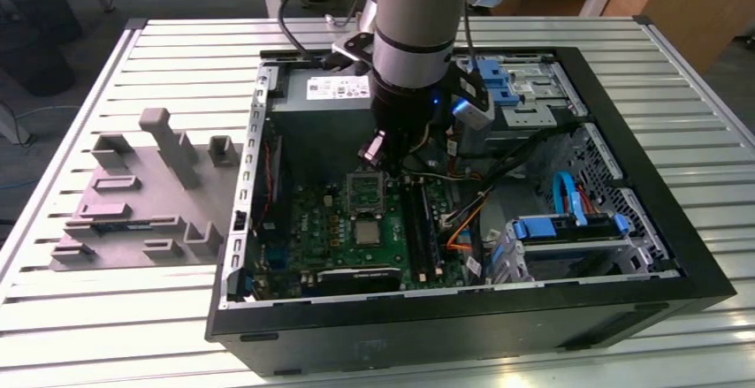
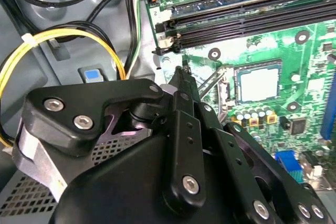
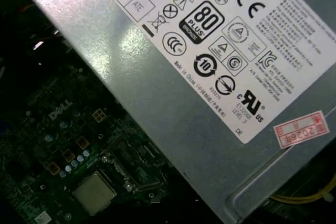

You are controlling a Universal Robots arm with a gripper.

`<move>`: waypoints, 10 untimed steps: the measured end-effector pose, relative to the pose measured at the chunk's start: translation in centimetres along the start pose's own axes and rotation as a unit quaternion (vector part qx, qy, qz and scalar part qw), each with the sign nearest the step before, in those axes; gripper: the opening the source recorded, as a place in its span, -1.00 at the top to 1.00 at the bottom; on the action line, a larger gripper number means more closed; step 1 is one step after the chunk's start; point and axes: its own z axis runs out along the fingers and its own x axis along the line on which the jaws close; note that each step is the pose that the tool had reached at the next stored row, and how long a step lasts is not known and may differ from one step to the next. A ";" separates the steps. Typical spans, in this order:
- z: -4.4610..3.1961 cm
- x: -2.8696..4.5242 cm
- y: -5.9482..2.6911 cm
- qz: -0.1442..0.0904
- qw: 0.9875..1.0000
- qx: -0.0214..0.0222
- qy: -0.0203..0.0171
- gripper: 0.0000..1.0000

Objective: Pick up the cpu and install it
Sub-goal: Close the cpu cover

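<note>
Over the slatted table (image 1: pixel 118 317), the upright arm's clenched pincer (image 2: pixel 181 74) hangs near the seated cpu (image 2: pixel 258 83).

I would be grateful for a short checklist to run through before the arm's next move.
1. cpu seated: it lies flat inside the socket frame in both wrist views. Ok.
2. cpu free of the pincer: in the second wrist view the pincer's tip stands beside the socket, apart from the cpu. Ok.
3. Socket cover shut over the cpu: no, it is open.
4. Yellow cables free of the pincer: the loop runs close behind its body. Cannot tell.
5. Case open, board exposed under the arm. Ok.
</note>
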 end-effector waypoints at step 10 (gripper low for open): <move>-0.22 0.00 0.05 -0.006 1.000 0.004 0.004 0.79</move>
